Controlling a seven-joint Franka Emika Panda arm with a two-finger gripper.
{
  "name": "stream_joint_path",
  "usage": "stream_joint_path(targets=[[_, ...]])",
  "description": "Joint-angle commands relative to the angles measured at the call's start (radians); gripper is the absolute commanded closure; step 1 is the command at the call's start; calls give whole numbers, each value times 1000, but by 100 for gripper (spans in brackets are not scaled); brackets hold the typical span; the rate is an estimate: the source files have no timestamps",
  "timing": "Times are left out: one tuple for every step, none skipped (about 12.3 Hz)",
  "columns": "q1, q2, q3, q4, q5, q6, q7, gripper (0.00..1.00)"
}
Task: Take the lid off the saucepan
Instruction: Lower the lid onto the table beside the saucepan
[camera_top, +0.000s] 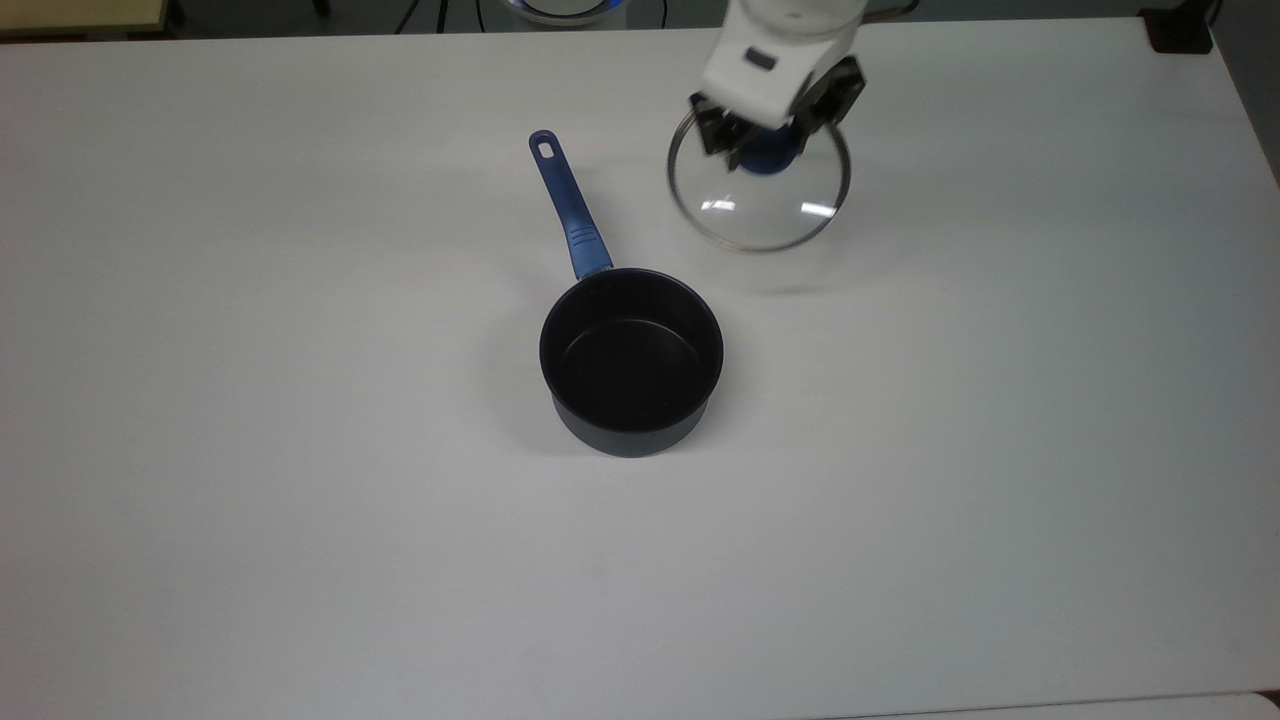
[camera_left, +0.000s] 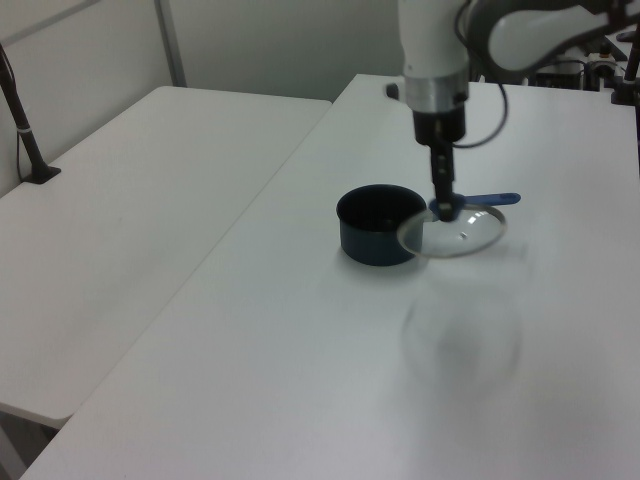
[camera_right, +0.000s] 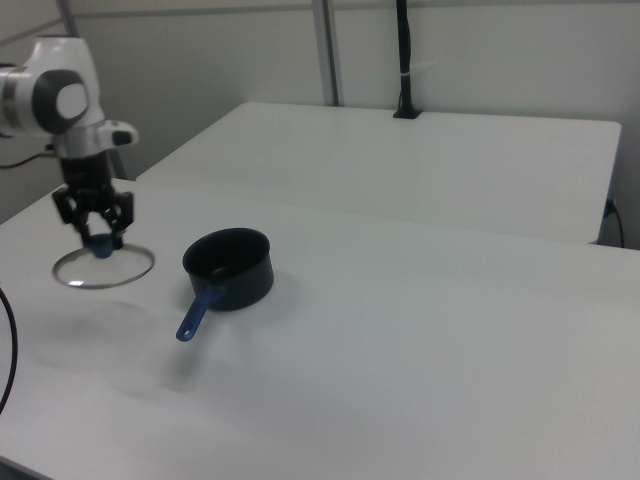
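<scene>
The saucepan (camera_top: 630, 360) (camera_left: 378, 226) (camera_right: 230, 268) stands uncovered in the middle of the table, dark inside, its blue handle (camera_top: 568, 207) pointing toward the top view's upper left. The glass lid (camera_top: 759, 198) (camera_left: 455, 232) (camera_right: 102, 268) hangs in the air, clear of the pan, toward the top view's upper right. My gripper (camera_top: 768, 143) (camera_left: 443, 203) (camera_right: 97, 238) is shut on the lid's blue knob (camera_top: 767, 157). The lid's faint shadow lies on the table below it.
The white table (camera_top: 300, 500) runs wide on all sides of the pan. A second white table (camera_left: 130, 200) adjoins it on the left view's left. A black post (camera_right: 403, 60) stands at the far table's back edge in the right view.
</scene>
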Motion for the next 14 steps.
stream_joint_path(targets=[[54, -85, -16, -181, -21, 57, -4, 57], [60, -94, -16, -231, -39, 116, -4, 57], [60, -94, -16, -267, -45, 158, -3, 57], [62, -89, -16, -293, -56, 195, 13, 57], [65, -88, -16, -325, -64, 234, 19, 57], [67, -88, -16, -359, -65, 270, 20, 57], [67, -79, -16, -370, -67, 297, 42, 57], [67, -56, -16, -370, -65, 327, 78, 57], [67, -27, -16, -368, -67, 354, 98, 56], [67, -8, -16, -365, -70, 376, 103, 56], [67, 6, -16, -364, -77, 393, 112, 56], [67, 20, -16, -362, -84, 402, 121, 55], [71, 30, -16, -361, -87, 405, 132, 49], [77, 38, -16, -361, -87, 402, 141, 36]])
